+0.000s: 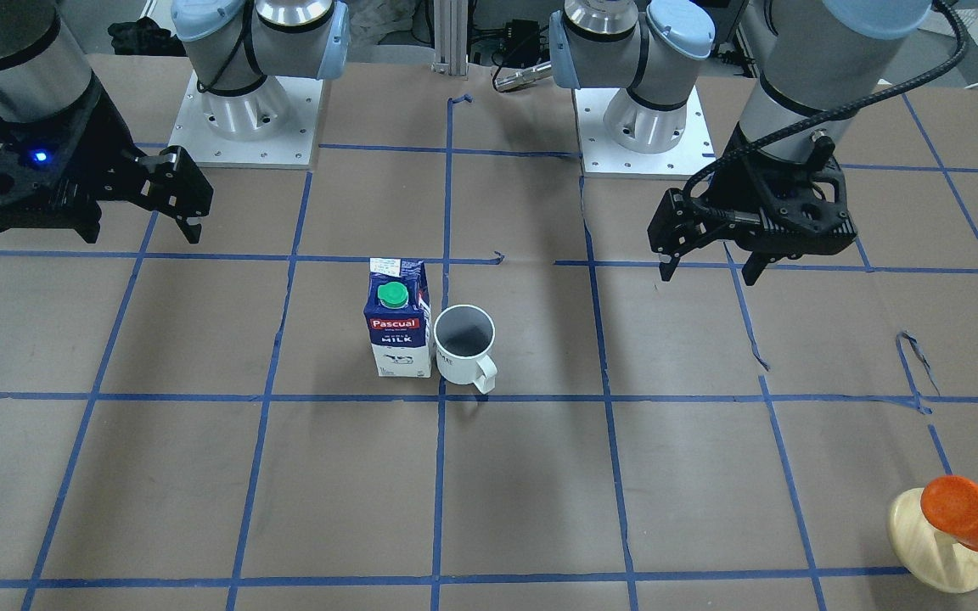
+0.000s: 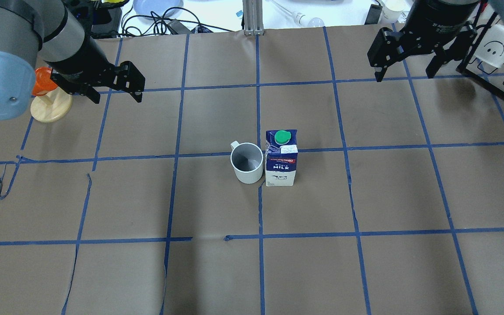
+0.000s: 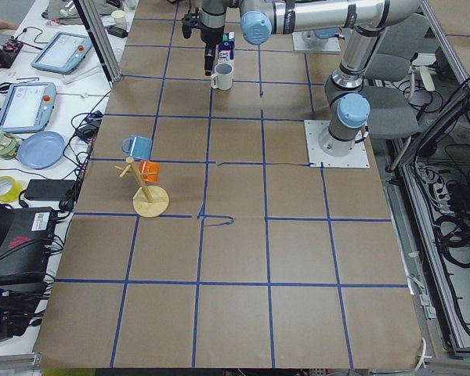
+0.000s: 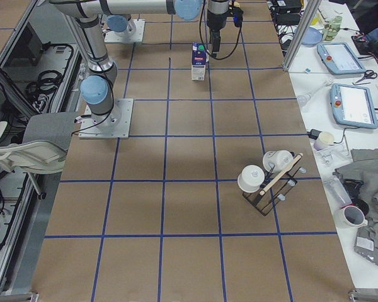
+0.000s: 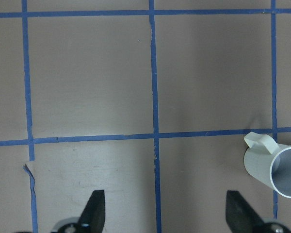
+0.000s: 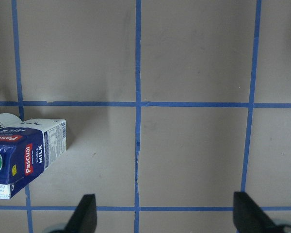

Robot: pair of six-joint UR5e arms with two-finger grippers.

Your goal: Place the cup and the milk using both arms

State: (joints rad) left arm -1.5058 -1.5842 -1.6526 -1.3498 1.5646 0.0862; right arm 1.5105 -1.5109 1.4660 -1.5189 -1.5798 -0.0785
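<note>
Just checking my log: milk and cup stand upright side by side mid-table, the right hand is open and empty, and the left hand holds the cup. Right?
No. The left hand holds nothing: it is open, apart from the cup, as the overhead view shows. The milk and cup do stand upright side by side; the right hand is open and empty.

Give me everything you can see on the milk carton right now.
The milk carton stands upright on the paper-covered table, near its middle. Dark blue upper part, white base, round green cap, red Pascual label. It sits close beside the cup, on the robot's right of it; contact unclear. Nothing grips it.
</note>
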